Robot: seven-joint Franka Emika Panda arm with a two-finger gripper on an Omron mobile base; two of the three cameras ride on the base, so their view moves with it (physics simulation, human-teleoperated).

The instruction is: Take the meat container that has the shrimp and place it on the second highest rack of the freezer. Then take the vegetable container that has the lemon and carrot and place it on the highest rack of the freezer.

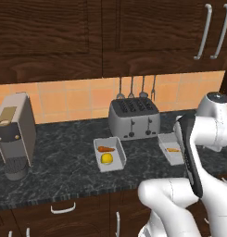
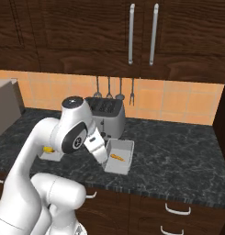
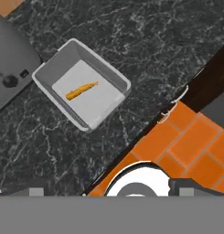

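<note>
Gripper: poised high above the counter, looking down; fingertips barely in view, so whether it's parted or closed I can't tell.
Meat container (image 3: 81, 90): shallow grey tray, white floor, right of the toaster (image 1: 134, 118).
Shrimp (image 3: 81, 90): slim pale-orange curl, mid-tray.
Vegetable container (image 1: 109, 154): left of it, carrot (image 1: 105, 149) behind lemon (image 1: 106, 159).

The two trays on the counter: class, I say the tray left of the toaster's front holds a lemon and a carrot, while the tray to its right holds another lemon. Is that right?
Not quite. The left tray does hold a lemon and a carrot, but the right tray holds a small orange shrimp, not a lemon. The hand view shows it most clearly. Both trays sit on the counter by the toaster.
</note>
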